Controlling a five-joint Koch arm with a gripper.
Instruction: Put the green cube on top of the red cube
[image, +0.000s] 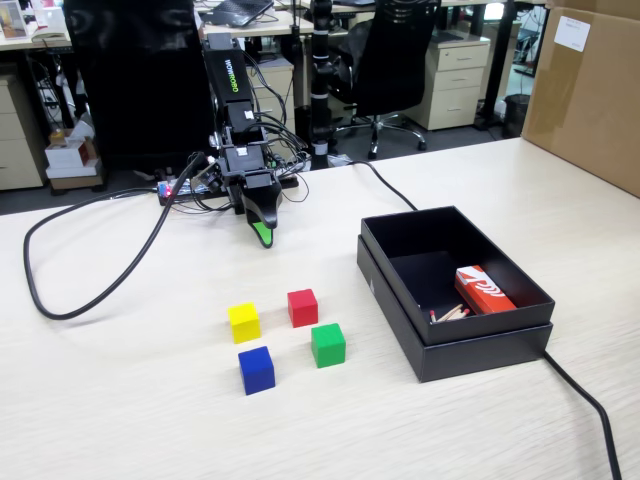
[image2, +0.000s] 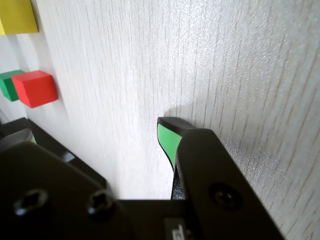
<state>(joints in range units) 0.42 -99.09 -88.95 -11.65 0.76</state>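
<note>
The green cube (image: 328, 344) sits on the pale wooden table, just right of and nearer the camera than the red cube (image: 302, 307). In the wrist view the red cube (image2: 35, 88) shows at the left edge, with the green cube (image2: 7, 85) partly hidden behind it. My gripper (image: 262, 232) hangs tip-down close over the table, well behind the cubes and touching none of them. In the wrist view my gripper (image2: 95, 136) is open and empty, with bare table between its green-padded fingertips (image2: 167, 140).
A yellow cube (image: 244, 322) and a blue cube (image: 256, 369) lie left of the red and green cubes. An open black box (image: 385, 290) on the right holds a red-and-white packet (image: 483, 290). A black cable (image: 90, 290) loops across the left of the table. A cardboard box (image: 590, 90) stands far right.
</note>
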